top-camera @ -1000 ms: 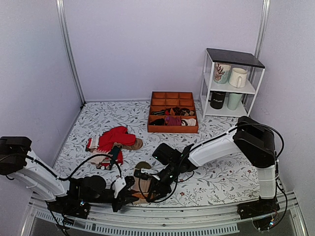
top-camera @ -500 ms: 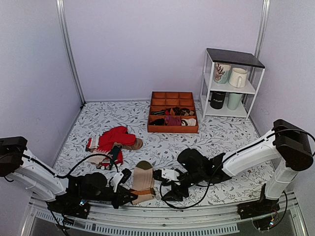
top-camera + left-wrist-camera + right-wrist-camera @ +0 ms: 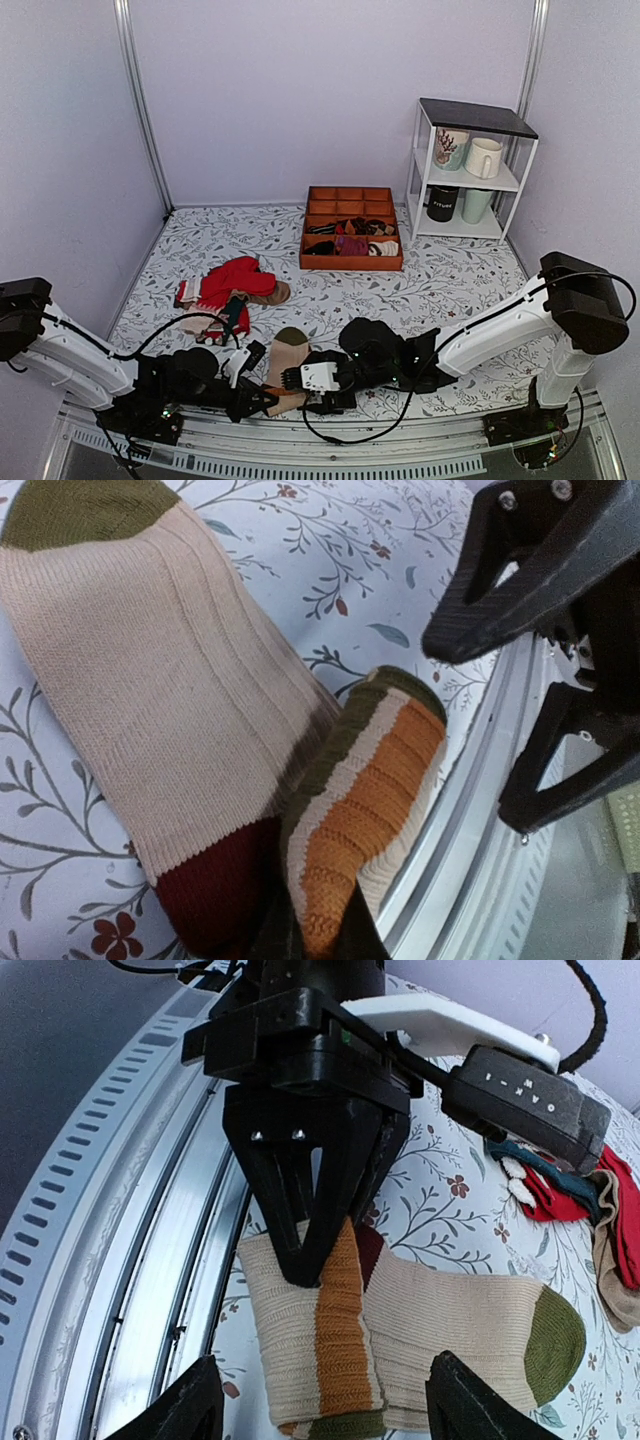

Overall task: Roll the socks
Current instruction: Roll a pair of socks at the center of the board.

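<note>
I'm pinching the striped fold of the socks in the left gripper; the right gripper is hovering, fingers spread, socks lying just ahead of them.

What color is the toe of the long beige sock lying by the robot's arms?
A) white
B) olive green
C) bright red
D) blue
B: the beige socks end in an olive-green toe, which shows in both wrist views.
</note>
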Robot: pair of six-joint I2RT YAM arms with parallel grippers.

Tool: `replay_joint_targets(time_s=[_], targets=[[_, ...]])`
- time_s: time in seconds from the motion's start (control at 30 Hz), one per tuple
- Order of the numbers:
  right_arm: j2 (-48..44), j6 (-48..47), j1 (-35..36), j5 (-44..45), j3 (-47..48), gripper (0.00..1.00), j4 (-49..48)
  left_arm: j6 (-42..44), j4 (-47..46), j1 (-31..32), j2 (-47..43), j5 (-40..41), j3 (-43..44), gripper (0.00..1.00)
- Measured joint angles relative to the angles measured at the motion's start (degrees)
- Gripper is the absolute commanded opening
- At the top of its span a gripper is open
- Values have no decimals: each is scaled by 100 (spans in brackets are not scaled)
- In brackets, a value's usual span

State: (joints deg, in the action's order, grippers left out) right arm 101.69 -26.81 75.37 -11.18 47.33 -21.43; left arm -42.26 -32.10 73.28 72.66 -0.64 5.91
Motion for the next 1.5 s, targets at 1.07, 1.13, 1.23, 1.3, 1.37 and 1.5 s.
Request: replay_joint_targets(time_s=[1.07,1.13,1.23,1.3,1.37,1.5], targets=[[909,1733,-549,-1578,776,26,887,1132,800,46,-1023,271,216,62],[973,1991,-664,-1963,787,26,907,1537,649,122,-1167,393,214,62],[1132,2267,-815,-2422,946,26,1062,2203,199,269,-1128,525,160,63],[1244,2430,-905,-2647,1093,26,1217,2618,-155,315,-920,540,129,63],[1331,2540,-968,-2798,1248,26,1419,2909,-439,326,-614,538,127,62],[1412,2618,-1012,-2949,1482,26,1814,3265,-822,330,85,492,127,62]])
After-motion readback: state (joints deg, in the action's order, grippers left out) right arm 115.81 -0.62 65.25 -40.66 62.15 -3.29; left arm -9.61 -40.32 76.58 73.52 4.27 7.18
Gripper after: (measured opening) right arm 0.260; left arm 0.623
